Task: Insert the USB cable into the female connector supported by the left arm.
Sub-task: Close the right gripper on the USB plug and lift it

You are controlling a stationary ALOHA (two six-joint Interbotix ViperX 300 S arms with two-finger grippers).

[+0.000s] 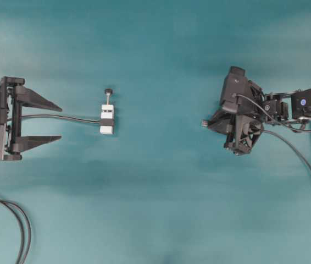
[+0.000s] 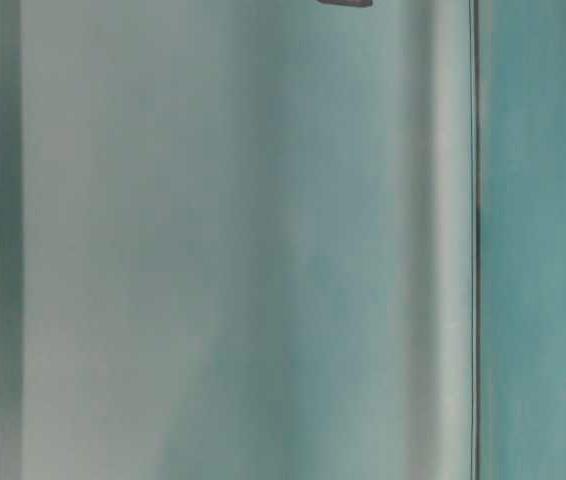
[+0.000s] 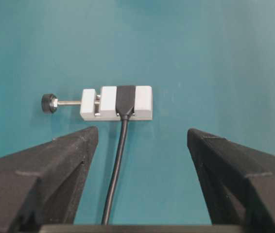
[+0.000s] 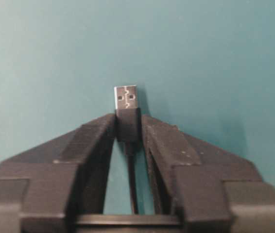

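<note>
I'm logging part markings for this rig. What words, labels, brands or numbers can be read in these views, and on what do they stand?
None can be read.
USB cable: the plug's metal tip shows only stamped seams and two square holes, no text.
Female connector and its white block: blank.
Left gripper and right gripper: plain black, no legible marking.
Right arm: a small blue dot, not readable.

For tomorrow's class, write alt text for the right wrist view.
A black claw grips the dark plug of a USB cable between its two fingers, the silvery metal tip sticking out beyond them. Behind it is a plain teal surface.
</note>
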